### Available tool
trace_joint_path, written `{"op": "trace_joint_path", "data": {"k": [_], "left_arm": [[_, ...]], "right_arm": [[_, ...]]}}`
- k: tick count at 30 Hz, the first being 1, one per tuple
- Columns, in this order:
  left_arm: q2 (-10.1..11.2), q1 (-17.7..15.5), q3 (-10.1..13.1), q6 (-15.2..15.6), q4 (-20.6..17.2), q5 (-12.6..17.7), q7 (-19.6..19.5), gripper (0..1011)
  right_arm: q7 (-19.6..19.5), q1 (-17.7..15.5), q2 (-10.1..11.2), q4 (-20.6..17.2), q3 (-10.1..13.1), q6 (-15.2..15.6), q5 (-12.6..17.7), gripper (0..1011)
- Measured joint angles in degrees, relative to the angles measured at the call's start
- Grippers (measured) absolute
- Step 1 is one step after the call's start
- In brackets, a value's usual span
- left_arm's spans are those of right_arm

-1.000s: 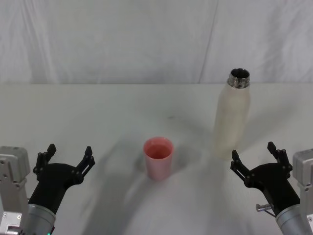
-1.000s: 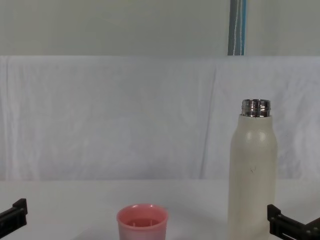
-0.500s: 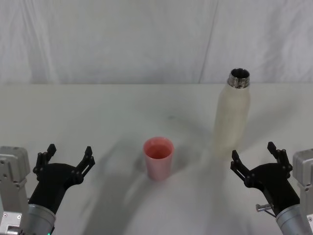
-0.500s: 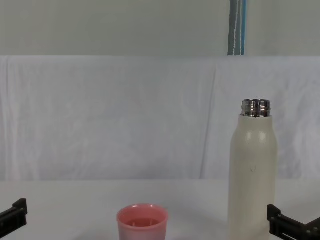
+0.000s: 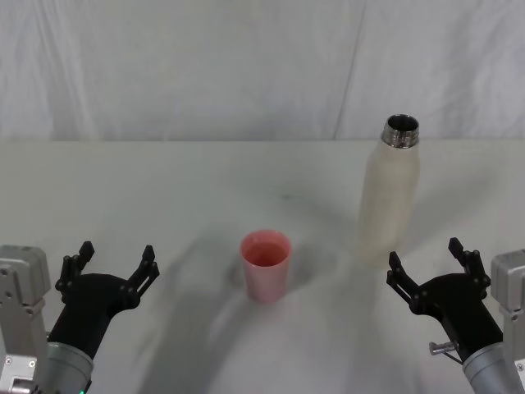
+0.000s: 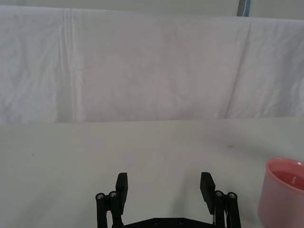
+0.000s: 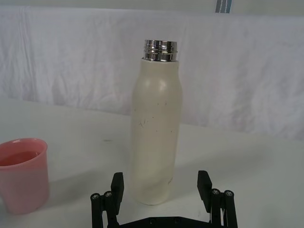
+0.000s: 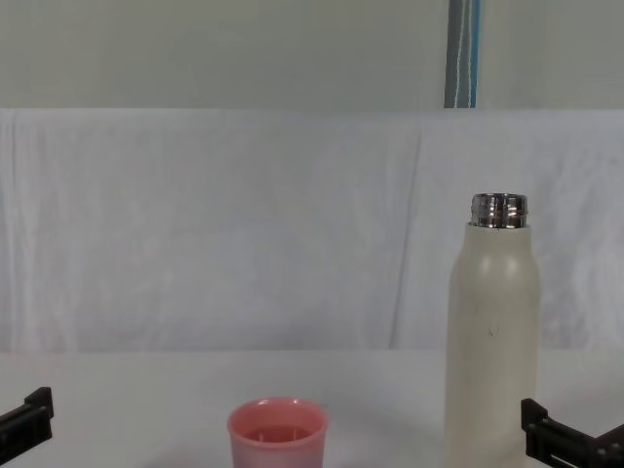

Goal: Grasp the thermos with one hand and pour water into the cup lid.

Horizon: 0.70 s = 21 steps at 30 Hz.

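The thermos (image 5: 390, 197) stands upright and uncapped on the white tabletop (image 5: 164, 189), right of the cup lid (image 5: 265, 264). Just before it, the right gripper (image 5: 428, 263) waits, fingers spread; the left gripper (image 5: 115, 263) likewise, empty.

One bottle (image 5: 389, 195), one pink cup (image 5: 265, 264) and two grippers, left (image 5: 113, 264) and right (image 5: 426, 262), are on view.

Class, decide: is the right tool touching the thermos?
Apart. In the head view the open right tool sits nearer the robot than the thermos, with bare white table between its fingertips and the bottle's base.
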Motion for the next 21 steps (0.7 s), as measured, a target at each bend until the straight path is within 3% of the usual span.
{"op": "trace_joint_path", "data": {"k": [21], "left_arm": [[0.0,0.0,0.0,0.0,0.0,0.0,0.0,1001]], "right_arm": [[0.0,0.0,0.0,0.0,0.0,0.0,0.0,1000]]}}
